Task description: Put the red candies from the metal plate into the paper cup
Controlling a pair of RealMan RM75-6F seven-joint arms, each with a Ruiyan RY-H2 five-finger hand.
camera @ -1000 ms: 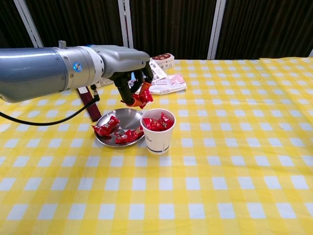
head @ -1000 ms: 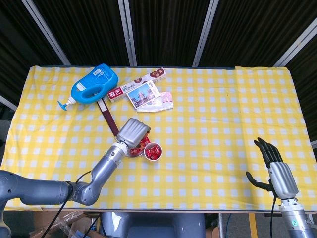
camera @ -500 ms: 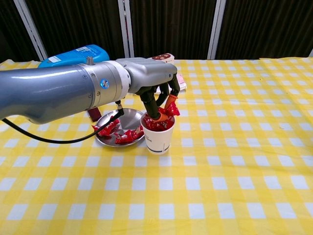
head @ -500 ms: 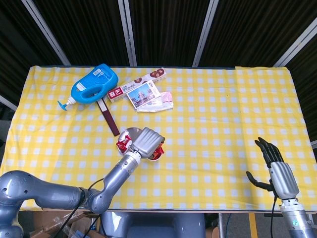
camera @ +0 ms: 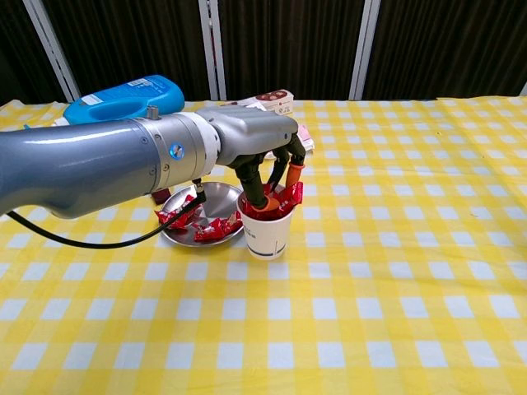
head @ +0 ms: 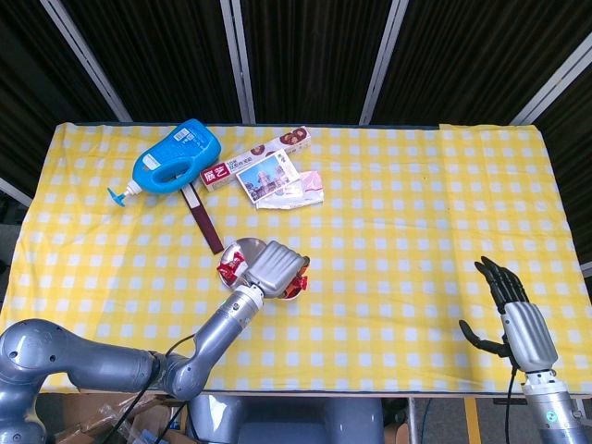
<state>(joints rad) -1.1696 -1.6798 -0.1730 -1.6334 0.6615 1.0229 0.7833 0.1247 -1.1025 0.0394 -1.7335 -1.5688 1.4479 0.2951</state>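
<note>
Head view first: the paper cup (head: 292,289) is almost wholly covered by the left hand (head: 275,267), which is poised directly above it, so only a sliver of the rim with red inside is seen. Just left of the cup lies the metal plate (head: 242,252), partly hidden, with a red candy (head: 228,268) showing on its near-left edge. Beyond the cup, toward the far-left of the table (head: 416,203), a dark red strip (head: 205,222), a blue bottle (head: 171,159), a long snack box (head: 254,160) and a picture card (head: 268,178) are laid out. Well to the right of the cup, at the table's near edge, the right hand (head: 518,319) is held level with its fingers spread and nothing gripped. Chest view next: the left hand (camera: 268,156) is seen over the paper cup (camera: 267,230), its fingers (camera: 257,191) reaching down into the cup's mouth, and a red candy (camera: 288,195) is seen between the fingertips at the rim; whether it is pinched or already released cannot be told. The cup is heaped with red wrappers. Touching the cup's left side, the metal plate (camera: 212,200) carries several more red candies (camera: 183,215). Behind the forearm the blue bottle (camera: 123,96) is seen, and the snack box (camera: 274,99) lies beyond the cup.
</note>
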